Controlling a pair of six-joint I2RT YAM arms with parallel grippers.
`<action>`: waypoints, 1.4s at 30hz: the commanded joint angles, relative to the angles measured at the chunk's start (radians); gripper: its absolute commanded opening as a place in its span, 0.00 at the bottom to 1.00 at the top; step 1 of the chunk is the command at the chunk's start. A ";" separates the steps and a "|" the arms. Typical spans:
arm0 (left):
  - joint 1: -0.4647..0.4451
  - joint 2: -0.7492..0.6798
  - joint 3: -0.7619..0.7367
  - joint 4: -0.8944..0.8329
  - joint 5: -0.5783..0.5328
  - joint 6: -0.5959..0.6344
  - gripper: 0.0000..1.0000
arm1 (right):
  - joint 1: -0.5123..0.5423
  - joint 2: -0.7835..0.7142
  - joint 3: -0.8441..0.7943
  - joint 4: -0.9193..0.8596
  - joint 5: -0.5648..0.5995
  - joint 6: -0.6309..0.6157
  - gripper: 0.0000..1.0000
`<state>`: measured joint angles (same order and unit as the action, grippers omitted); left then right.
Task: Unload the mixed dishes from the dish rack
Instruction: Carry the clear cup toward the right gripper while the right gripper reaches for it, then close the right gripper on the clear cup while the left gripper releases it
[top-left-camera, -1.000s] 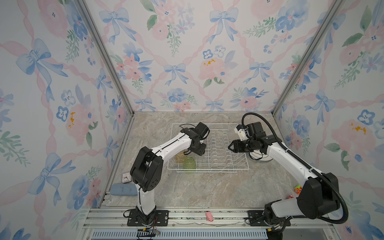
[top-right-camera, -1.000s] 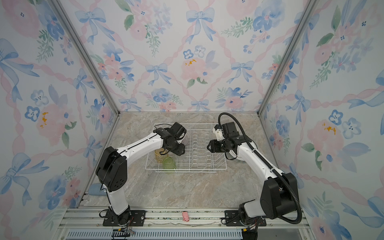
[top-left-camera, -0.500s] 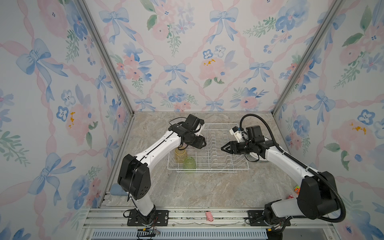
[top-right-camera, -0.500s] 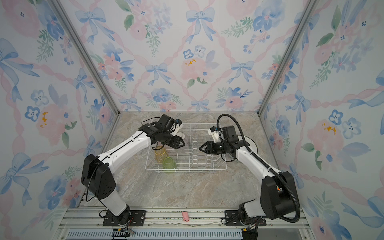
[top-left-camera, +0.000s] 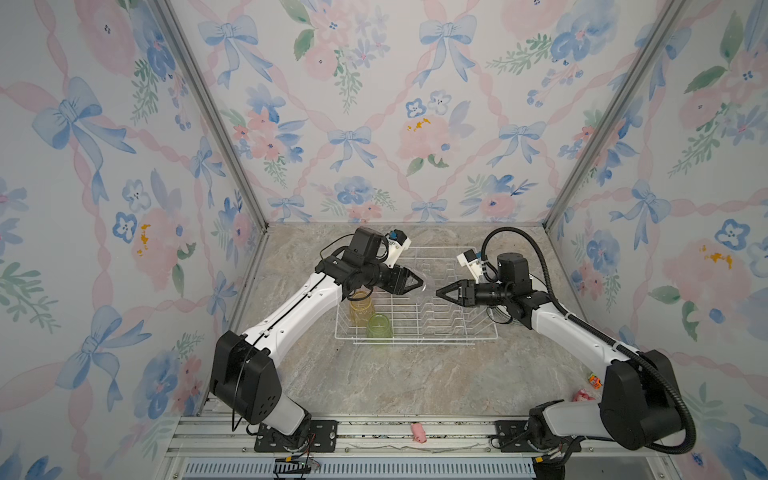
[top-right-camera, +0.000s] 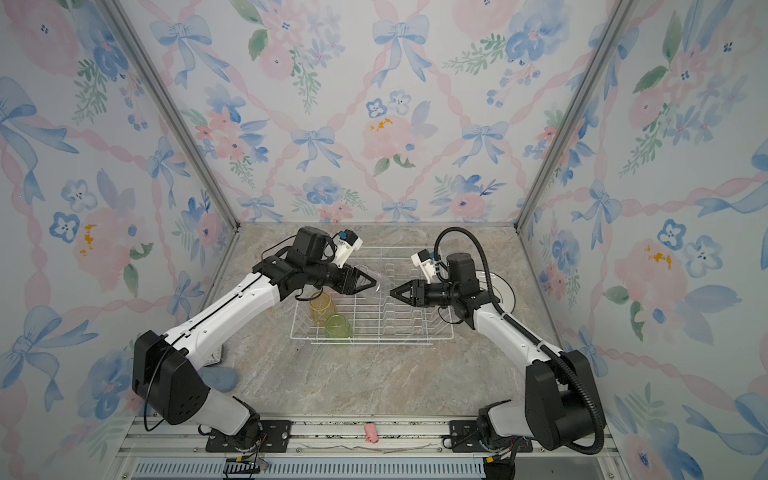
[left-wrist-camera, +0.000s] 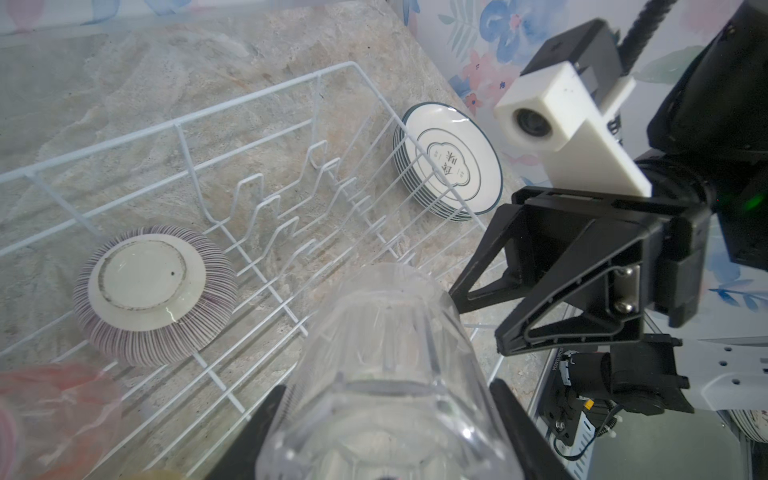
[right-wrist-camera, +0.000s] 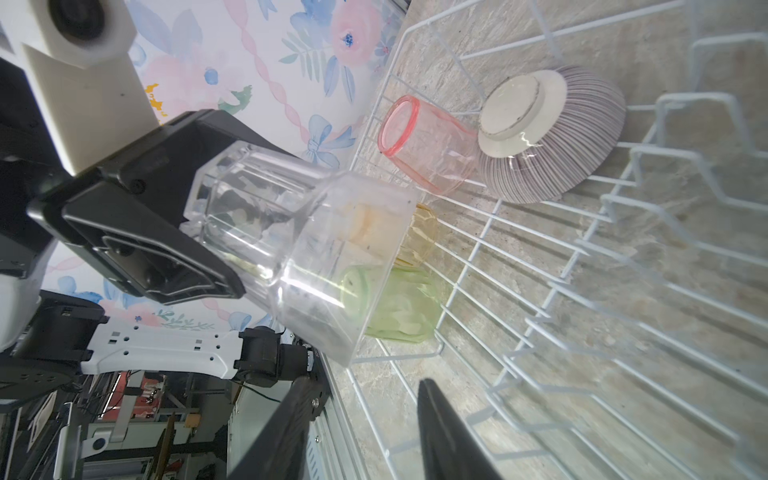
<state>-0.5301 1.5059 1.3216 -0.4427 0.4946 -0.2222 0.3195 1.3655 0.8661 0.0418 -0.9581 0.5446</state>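
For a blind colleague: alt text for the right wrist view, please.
The left pincer holds a clear tumbler sideways over the dish rack, mouth toward the open right pincer. Inside lie a pink tumbler, yellow tumbler, green tumbler and striped bowl.

In both top views the whole scene was seen from high above its front edge, looking down toward the back wall (top-left-camera: 374, 124). The dish rack (top-left-camera: 424, 316) was viewed at close range in the two wrist views, from opposite sides, and the clear tumbler (left-wrist-camera: 386, 374) was shared by them.
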 joint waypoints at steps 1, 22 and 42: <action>0.014 -0.055 -0.045 0.162 0.127 -0.058 0.32 | 0.015 -0.041 -0.021 0.147 -0.069 0.072 0.45; 0.025 -0.097 -0.248 0.629 0.328 -0.284 0.34 | 0.069 -0.025 -0.069 0.687 -0.142 0.476 0.21; -0.005 -0.197 -0.290 0.541 0.267 -0.173 0.86 | 0.071 -0.083 -0.010 0.496 -0.109 0.362 0.00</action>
<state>-0.5198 1.3674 1.0416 0.1055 0.7387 -0.4530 0.3817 1.3239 0.8104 0.6434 -1.1072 0.9924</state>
